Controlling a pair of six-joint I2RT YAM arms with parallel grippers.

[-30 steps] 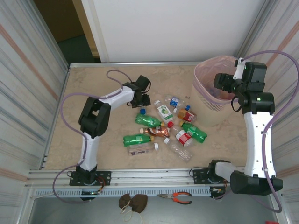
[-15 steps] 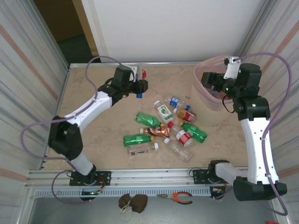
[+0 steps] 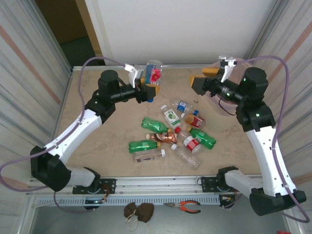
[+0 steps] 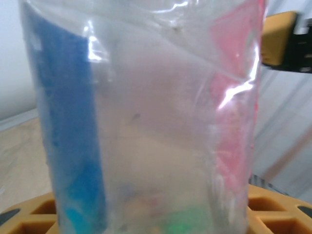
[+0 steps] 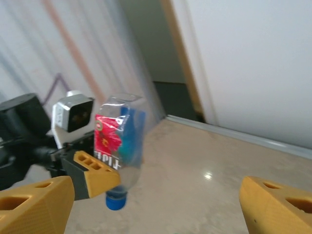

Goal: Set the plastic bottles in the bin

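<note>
At the near rail, a pair of pliers lies off the work area. Beyond it, on the marble-toned tabletop, about ten plastic bottles lie on their sides in a loose heap at centre. There are green ones, an amber one, and clear ones with red, blue and green-and-white labels; some touch and none stands upright. These are the work left.

Further back and lifted clear of the heap, the left claw grips a clear bottle with a red-and-blue label. It is held cap down, the blue cap hanging below the fingers. In the left wrist view the bottle's body sits close against the lens.

Facing it from the right, the right claw stands wide apart and empty. Its own camera shows the yellow fingers spread low at either side, with the held bottle well apart beyond them. This looks like a pass from one arm to the other, though that is a judgement.

In the far right corner stands the pink-lined bin, just behind the right arm, which covers most of its mouth. What it already holds cannot be made out from here. On this showing the job is mid-course: one bottle is in the air, not yet over the bin, and the heap is yet to be cleared.
</note>
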